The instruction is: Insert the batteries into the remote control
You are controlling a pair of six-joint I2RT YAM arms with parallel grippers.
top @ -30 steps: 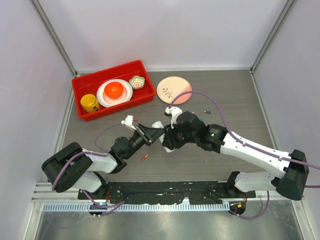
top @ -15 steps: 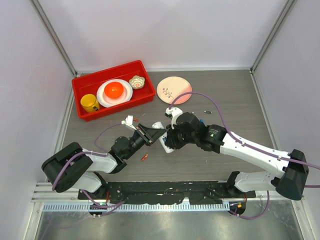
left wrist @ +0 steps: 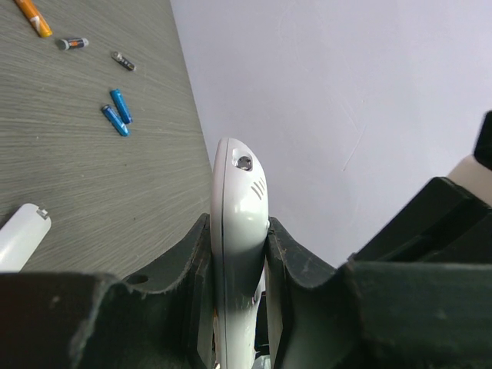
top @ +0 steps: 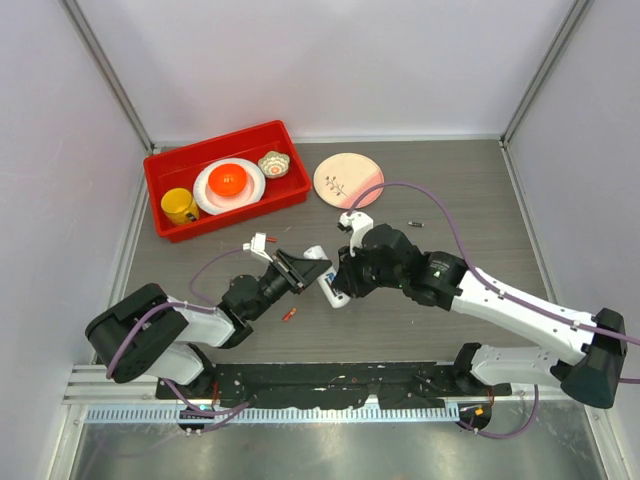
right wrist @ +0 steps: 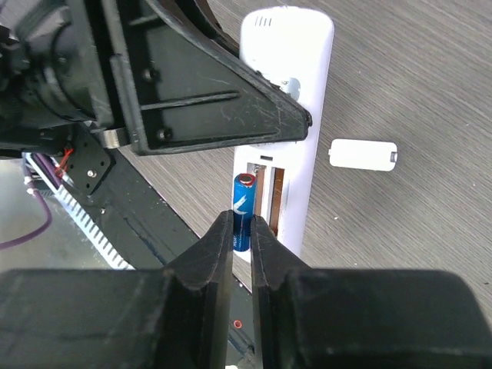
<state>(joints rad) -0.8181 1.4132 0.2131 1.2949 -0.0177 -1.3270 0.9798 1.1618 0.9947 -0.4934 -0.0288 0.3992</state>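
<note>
My left gripper is shut on the white remote control, seen edge-on in its wrist view. In the right wrist view the remote shows its back with the open battery bay. My right gripper is shut on a blue battery, held upright at the bay's left edge. In the top view both grippers, left and right, meet at the remote in the table's middle. Loose batteries lie on the table: two blue, one orange.
The loose white cover piece lies beside the remote. An orange-red battery lies near the left arm and a dark one at the right. A red bin with dishes and a pink plate stand at the back.
My right gripper with the blue battery has shifted slightly right, uncovering the remote's near end in the top view. The left gripper still holds the remote in the same place.
</note>
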